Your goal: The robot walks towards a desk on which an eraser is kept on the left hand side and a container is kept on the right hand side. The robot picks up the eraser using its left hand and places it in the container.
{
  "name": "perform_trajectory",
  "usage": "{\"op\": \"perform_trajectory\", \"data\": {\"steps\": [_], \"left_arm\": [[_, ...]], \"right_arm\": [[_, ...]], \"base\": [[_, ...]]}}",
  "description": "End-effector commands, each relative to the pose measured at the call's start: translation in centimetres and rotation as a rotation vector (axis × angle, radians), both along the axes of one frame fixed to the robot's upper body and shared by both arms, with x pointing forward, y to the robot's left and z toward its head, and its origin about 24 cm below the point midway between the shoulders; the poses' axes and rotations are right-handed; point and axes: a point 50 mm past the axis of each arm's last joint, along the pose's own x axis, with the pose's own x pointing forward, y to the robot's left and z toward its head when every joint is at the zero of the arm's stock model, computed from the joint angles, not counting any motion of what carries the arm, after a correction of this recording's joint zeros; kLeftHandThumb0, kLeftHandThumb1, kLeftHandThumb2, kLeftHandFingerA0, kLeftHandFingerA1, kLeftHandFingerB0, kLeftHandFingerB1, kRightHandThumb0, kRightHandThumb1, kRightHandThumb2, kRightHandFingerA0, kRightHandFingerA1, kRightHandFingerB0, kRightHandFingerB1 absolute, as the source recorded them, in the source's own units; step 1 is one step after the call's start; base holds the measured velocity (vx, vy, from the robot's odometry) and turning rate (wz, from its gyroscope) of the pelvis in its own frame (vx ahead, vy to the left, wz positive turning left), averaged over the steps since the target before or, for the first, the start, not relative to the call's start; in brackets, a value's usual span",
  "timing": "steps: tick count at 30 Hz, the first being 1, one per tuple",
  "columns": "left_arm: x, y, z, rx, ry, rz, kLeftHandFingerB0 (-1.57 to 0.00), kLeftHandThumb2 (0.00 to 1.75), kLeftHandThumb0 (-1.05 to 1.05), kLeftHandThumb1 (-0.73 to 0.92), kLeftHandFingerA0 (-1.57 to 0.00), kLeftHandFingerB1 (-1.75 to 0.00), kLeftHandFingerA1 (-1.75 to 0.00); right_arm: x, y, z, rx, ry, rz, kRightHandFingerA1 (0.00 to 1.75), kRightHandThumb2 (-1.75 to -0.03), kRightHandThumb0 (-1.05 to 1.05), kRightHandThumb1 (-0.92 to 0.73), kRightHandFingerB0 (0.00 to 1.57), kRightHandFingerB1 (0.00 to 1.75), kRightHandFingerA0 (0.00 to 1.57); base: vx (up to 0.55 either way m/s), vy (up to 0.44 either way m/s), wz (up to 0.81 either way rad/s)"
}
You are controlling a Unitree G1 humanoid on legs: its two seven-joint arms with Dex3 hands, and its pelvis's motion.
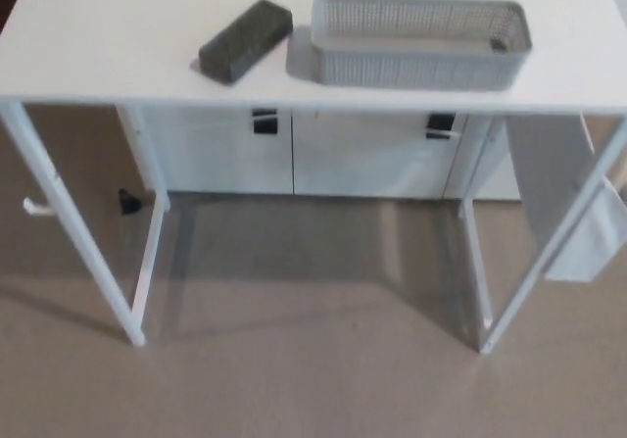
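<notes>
A dark grey eraser block [246, 39] lies at an angle on the white desk [118, 56], left of centre. Just to its right stands a grey mesh container [419, 41], long and rectangular, open at the top; its inside is partly visible from this angle. The eraser and container are a small gap apart. Neither of my hands shows in the head view.
The desk stands on thin white legs [73, 247] over a beige floor [304, 360]. White cabinets with black handles [265, 122] are behind it. A white pouch [583, 232] hangs at the desk's right side. A small dark object [128, 201] lies on the floor at left.
</notes>
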Motion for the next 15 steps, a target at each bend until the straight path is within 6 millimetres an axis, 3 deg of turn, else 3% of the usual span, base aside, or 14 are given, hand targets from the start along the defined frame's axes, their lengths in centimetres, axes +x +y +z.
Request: {"op": "perform_trajectory", "data": {"steps": [1,2,3,4,5,6,7,12,15], "left_arm": [[-0.08,0.31,0.09,0.032,-0.016,-0.009,-0.29,0.56,-0.35,0.53,-0.4,-0.3,-0.41],[-0.22,0.3,0.12,0.031,-0.017,-0.01,-0.28,0.56,-0.36,0.53,-0.39,-0.3,-0.41],[-0.26,0.31,0.11,0.031,-0.017,-0.009,-0.28,0.56,-0.35,0.53,-0.39,-0.3,-0.4],[-0.22,0.3,0.1,0.035,-0.016,-0.01,-0.28,0.56,-0.34,0.53,-0.39,-0.3,-0.41],[-0.21,0.27,0.12,0.038,-0.017,-0.013,-0.28,0.56,-0.34,0.53,-0.39,-0.3,-0.41],[-0.2,0.23,0.18,0.048,-0.021,-0.024,-0.29,0.56,-0.35,0.53,-0.4,-0.3,-0.41],[-0.19,0.23,0.16,0.045,-0.023,-0.019,-0.29,0.56,-0.34,0.54,-0.41,-0.3,-0.41],[-0.42,0.26,0.28,0.049,-0.019,-0.031,-0.29,0.56,-0.37,0.53,-0.41,-0.3,-0.41],[-0.44,0.28,0.31,0.045,-0.028,-0.033,-0.28,0.56,-0.37,0.53,-0.41,-0.3,-0.42]], "right_arm": [[0.01,-0.5,0.12,-0.023,-0.009,0.0,0.63,-0.89,-0.2,-0.44,0.2,0.52,0.44],[-0.02,-0.49,0.12,-0.026,-0.009,0.005,0.64,-0.89,-0.2,-0.44,0.2,0.52,0.44],[-0.04,-0.49,0.14,-0.027,-0.009,0.009,0.51,-0.58,-0.24,-0.62,0.31,0.39,0.51],[-0.03,-0.5,0.16,-0.028,-0.009,0.011,0.63,-0.89,-0.2,-0.44,0.2,0.52,0.44],[-0.02,-0.51,0.17,-0.029,-0.009,0.012,0.63,-0.89,-0.2,-0.44,0.2,0.52,0.44],[-0.02,-0.46,0.21,-0.036,-0.009,0.007,0.51,-0.58,-0.23,-0.62,0.31,0.39,0.51],[-0.04,-0.47,0.23,-0.029,-0.01,0.009,0.62,-0.89,-0.2,-0.44,0.19,0.51,0.41],[-0.09,-0.42,0.17,-0.024,-0.01,0.018,0.63,-0.89,-0.2,-0.44,0.18,0.51,0.44],[-0.06,-0.42,0.21,-0.034,-0.01,0.025,0.63,-0.89,-0.2,-0.45,0.19,0.51,0.43]], "base": [[0.34,-0.015,0.2],[0.33,-0.057,0.16],[0.21,-0.107,0.19],[0.31,-0.126,0.27],[0.34,-0.185,0.22],[0.38,-0.203,0.29],[0.41,-0.23,0.1],[0.38,-0.32,0.22],[0.22,-0.096,0.0]]}}
